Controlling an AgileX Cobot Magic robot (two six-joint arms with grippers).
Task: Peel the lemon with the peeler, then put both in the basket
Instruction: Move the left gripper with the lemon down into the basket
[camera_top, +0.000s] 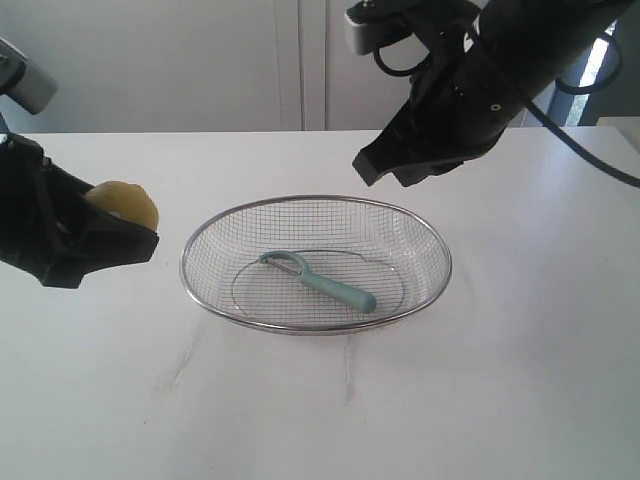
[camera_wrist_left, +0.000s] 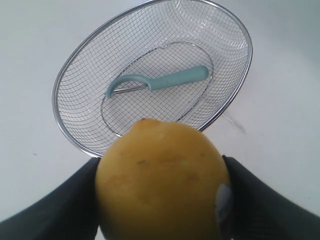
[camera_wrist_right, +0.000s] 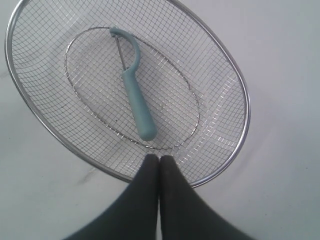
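Lemon (camera_wrist_left: 160, 180) gripped by left fingers (camera_wrist_left: 260, 200), mid-left of exterior frame, basket (camera_top: 315, 200) just to its right at centre; peeler (camera_top: 330, 287) inside, handle toward lower right; right fingers (camera_wrist_right: 170, 200) pressed together, empty, upper right.

Black arms (camera_top: 520, 50), tapered dark fingers (camera_wrist_right: 145, 200), trailing black cables (camera_top: 590, 152)

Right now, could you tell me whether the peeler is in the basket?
In: the peeler lies flat on the mesh floor of the basket.
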